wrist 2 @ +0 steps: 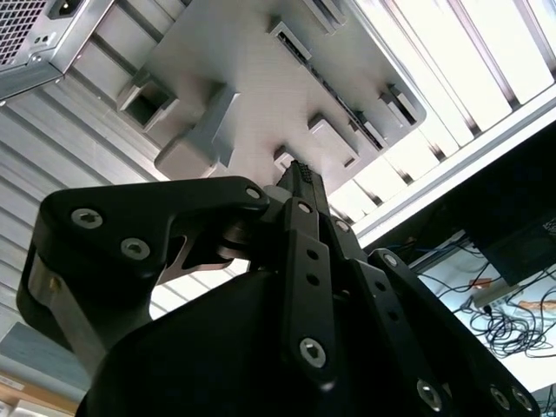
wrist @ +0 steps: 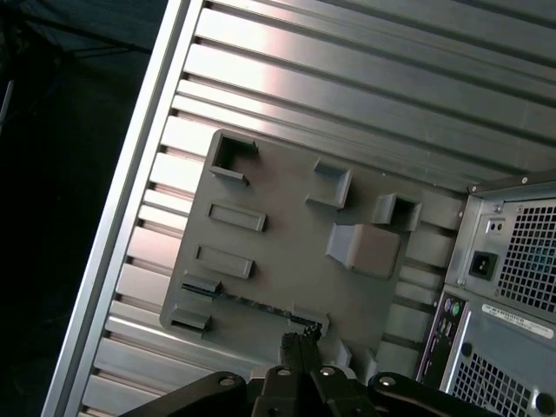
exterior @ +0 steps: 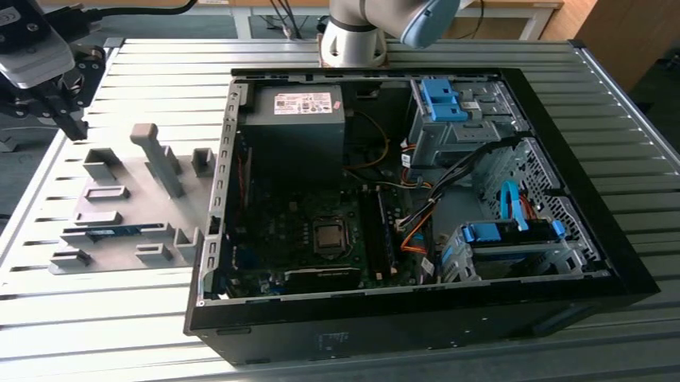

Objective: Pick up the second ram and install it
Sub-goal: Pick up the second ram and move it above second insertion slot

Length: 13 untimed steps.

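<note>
A table [exterior: 447,56] of ribbed aluminium slats spreads beneath the hand [exterior: 70,123] and well away from it, and in both wrist views its ridges catch strong light in broad pale bands. Past the framed table edge just beside the hand, the floor [exterior: 19,175] lies dark and grey-blue. In the second wrist view a tangle of loose cables [wrist 2: 512,328] rests on a pale, brightly lit surface below that edge. Across the table, well apart from the hand, stands brown wooden furniture [exterior: 622,40] at one corner, with a paler wooden board [exterior: 510,9] along the back.
</note>
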### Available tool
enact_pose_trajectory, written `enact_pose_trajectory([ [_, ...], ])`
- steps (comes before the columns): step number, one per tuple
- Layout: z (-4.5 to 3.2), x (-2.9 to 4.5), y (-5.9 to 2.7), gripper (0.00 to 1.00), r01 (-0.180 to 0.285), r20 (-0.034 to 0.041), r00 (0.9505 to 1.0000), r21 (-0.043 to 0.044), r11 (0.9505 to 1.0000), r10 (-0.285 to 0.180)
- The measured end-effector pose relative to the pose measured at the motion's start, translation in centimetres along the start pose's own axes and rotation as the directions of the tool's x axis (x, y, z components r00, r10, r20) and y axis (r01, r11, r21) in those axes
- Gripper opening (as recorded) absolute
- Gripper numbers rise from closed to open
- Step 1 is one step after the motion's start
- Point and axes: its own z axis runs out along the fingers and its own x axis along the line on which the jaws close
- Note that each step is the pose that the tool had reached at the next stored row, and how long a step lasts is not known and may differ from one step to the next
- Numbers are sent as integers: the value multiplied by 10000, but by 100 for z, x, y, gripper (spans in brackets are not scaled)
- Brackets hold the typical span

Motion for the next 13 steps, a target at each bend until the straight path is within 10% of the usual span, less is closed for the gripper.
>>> enact_pose_trajectory([
  [13,0,0,0,11,182,-7,9998,2,9998,-182],
])
